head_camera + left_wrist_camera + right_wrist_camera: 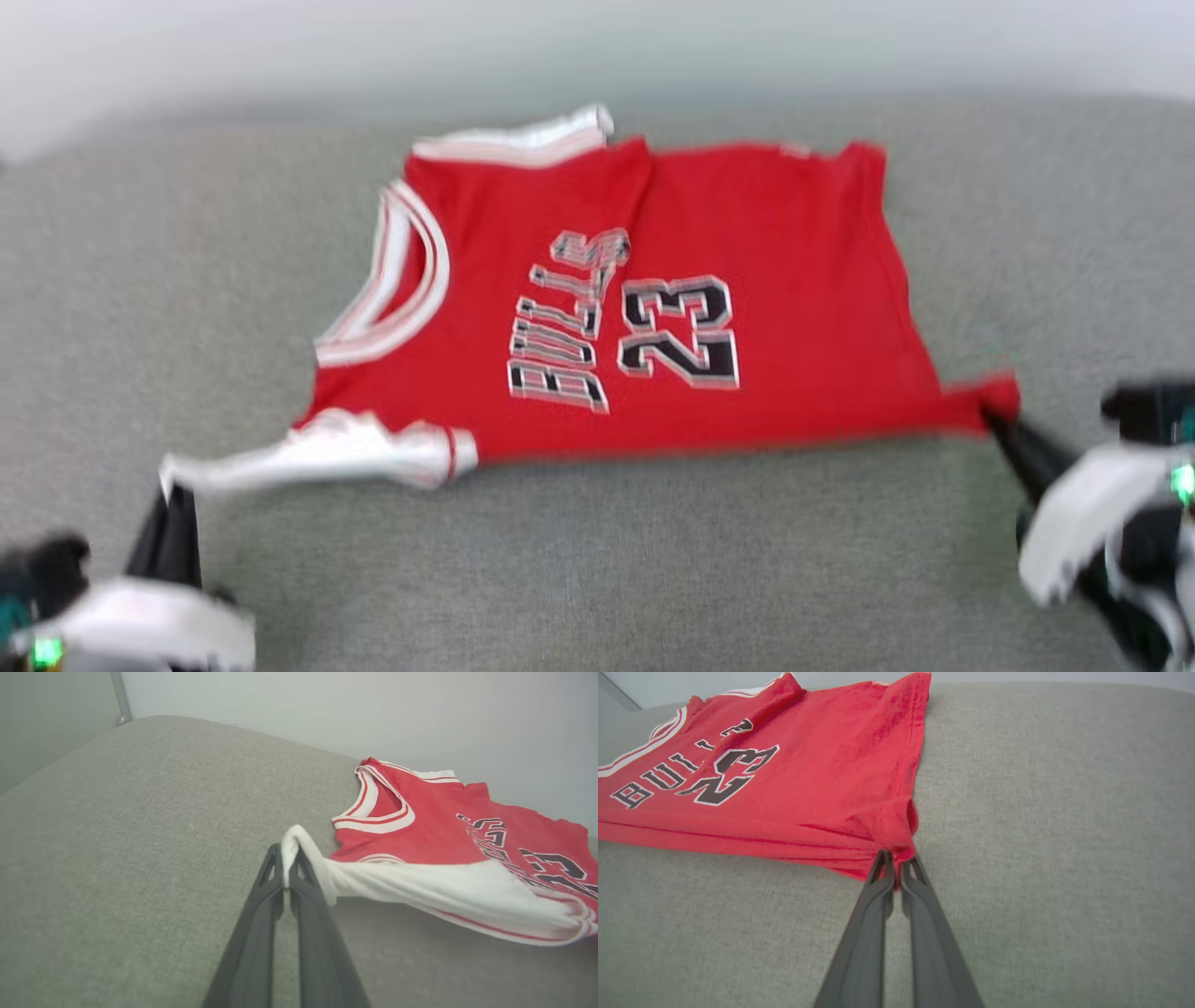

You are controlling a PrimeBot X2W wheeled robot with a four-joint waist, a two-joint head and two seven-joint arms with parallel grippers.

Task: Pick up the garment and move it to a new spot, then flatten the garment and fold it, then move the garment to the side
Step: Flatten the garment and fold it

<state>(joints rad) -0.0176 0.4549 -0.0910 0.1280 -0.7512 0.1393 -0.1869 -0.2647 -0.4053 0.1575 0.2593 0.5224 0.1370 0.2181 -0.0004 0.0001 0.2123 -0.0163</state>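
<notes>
1. Arm pose
- The left pincer (171, 495) stands at the near left of the grey upholstered surface (597, 560). Its dark fingers point away from the robot, and the pale wrist housing is cut off by the bottom edge of the head view.
- The left wrist view shows the two fingers pressed together at their tips, clenched on the end of the white sleeve (420, 886). The sleeve cloth wraps over the fingertips and runs in a taut band back to the body of the shirt.
- The right pincer (994, 420) comes in from the near right, with its fingers angled toward the far left. The forearm is cut off by the right edge of the head view.
- The right wrist view shows these fingers closed on the near right hem corner (896, 830), where the red cloth bunches at the tips.

2. Position of the work item
- The garment (747, 233) lies spread front-up in the middle of the surface, with the neckline to the left and the hem to the right.
- The black lettering "BULLS" and the number "23" face upward.
- The near edge is pulled into a nearly straight line between the two pincers.
- A second white sleeve (523, 140) lies at the far edge.

3. Limits of observation
- The head view is motion-blurred, so trim and print details are soft there.
- The left wrist view cuts off the right part of the shirt, and the right wrist view cuts off the neckline end.
- The gripped corners are held above the surface.
- A pale wall (327, 709) stands behind the far edge of the surface.
</notes>
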